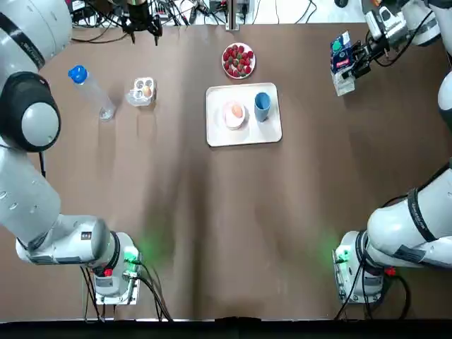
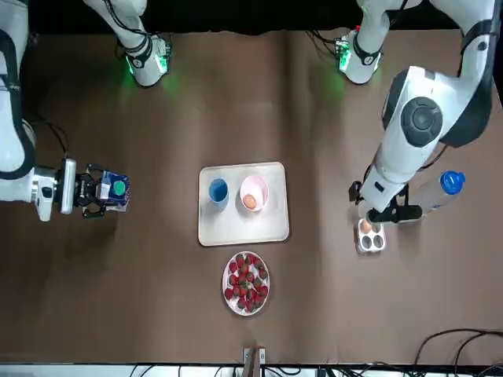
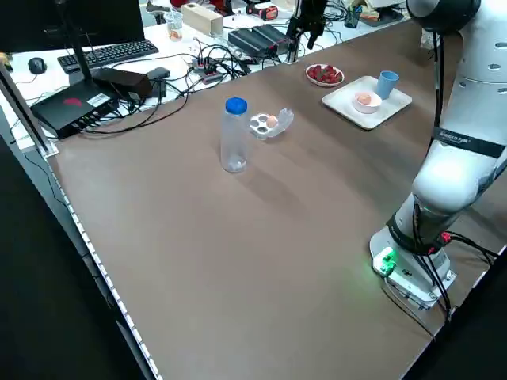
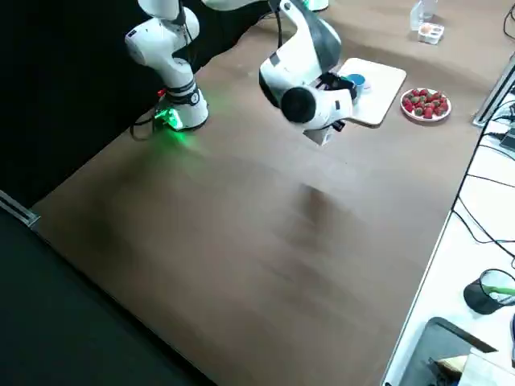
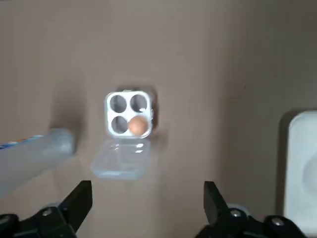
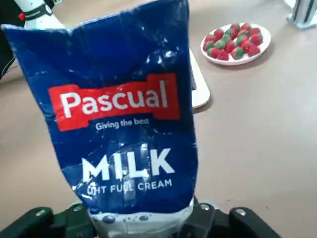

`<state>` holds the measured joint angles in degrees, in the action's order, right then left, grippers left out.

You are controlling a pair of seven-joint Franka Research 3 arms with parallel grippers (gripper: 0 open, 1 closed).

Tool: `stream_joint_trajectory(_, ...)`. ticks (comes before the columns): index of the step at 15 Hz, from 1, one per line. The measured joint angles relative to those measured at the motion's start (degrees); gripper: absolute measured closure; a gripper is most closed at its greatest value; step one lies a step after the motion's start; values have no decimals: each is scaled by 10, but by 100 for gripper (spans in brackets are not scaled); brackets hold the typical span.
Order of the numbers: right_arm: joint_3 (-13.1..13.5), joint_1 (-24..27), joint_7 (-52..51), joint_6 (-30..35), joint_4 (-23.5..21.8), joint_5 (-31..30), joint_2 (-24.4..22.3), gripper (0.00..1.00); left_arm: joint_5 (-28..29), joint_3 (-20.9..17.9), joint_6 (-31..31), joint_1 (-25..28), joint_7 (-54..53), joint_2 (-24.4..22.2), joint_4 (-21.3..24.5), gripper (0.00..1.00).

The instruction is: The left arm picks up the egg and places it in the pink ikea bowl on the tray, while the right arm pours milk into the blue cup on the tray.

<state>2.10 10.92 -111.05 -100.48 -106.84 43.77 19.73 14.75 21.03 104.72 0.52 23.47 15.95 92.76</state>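
Top view: the milk carton [image 1: 342,65] is pinched upright in the right gripper [image 1: 353,61] near the desk's far right corner, well apart from the blue cup [image 1: 262,106], which lies toward the desk's middle on the tray [image 1: 244,138]; that arm is nearer. The egg [image 1: 236,111] is already seen in the pink bowl [image 1: 234,126]. The left gripper [image 5: 147,188] is held spread above the egg carton [image 5: 119,104].
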Motion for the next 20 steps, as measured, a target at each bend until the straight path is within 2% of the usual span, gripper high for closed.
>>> stream_joint_trajectory(5, 1, -63, 81, -27, 0, -50, -23, 40, 0, 3, -100, 24, -74, -35, -28, 1)
stream_joint_trajectory(7, 1, -94, 124, -35, 0, -85, -33, 41, -21, -4, -132, 36, -113, -53, -42, 1)
stream_joint_trajectory(8, 1, -124, 172, -39, 1, -116, -41, 42, -80, -53, -143, 23, -141, -80, -46, 0)
stream_joint_trajectory(10, 1, -152, 224, -42, 6, -140, -46, 42, -122, -119, -151, -5, -168, -104, -44, 1)
stream_joint_trajectory(11, 0, -165, 249, -42, 10, -150, -46, 42, -130, -136, -154, -12, -180, -113, -40, 0)
stream_joint_trajectory(14, 0, -201, 307, -43, 17, -174, -46, 42, -135, -145, -156, -13, -195, -129, -24, 0)
stream_joint_trajectory(20, 0, -267, 429, -50, 28, -239, -46, 42, -135, -145, -156, -16, -214, -131, -19, 0)
